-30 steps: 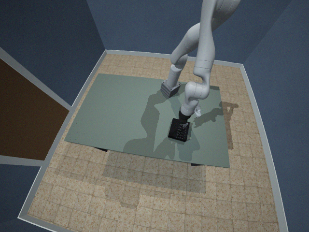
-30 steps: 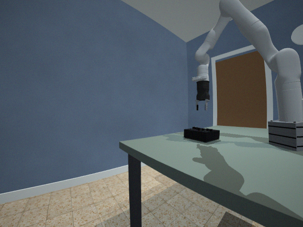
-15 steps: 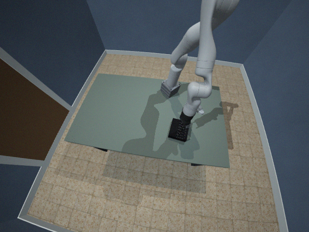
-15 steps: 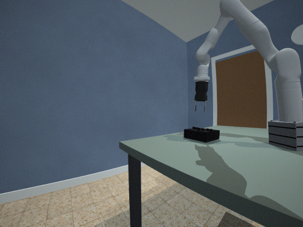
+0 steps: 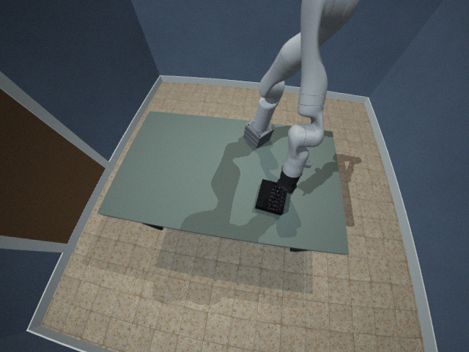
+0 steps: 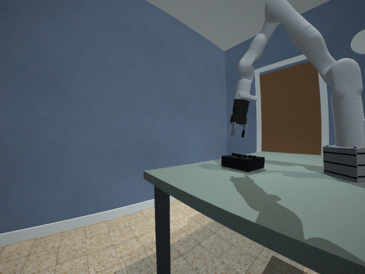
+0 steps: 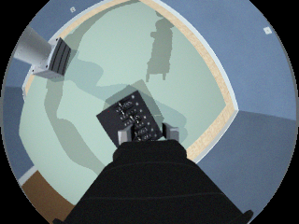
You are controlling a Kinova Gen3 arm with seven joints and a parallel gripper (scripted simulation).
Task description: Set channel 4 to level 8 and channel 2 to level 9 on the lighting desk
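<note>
The lighting desk (image 5: pixel 270 196) (image 6: pixel 242 162) (image 7: pixel 130 116) is a small black box with several faders on top. It stands flat on the green table (image 5: pixel 170 170) (image 6: pixel 294 188), near the right front part. The fader caps are too small to read their levels. My gripper (image 6: pixel 238 133) (image 7: pixel 148 129) is open and empty. It hangs point-down well above the desk, over its far end. In the top view the gripper's black body (image 5: pixel 287 180) overlaps the desk's far edge.
The arm's grey base block (image 5: pixel 259 135) (image 6: pixel 343 162) (image 7: pixel 55 58) stands on the table's far side. The table's edges (image 5: pixel 227 231) drop to a tiled floor. A brown door (image 6: pixel 290 109) is in the wall behind.
</note>
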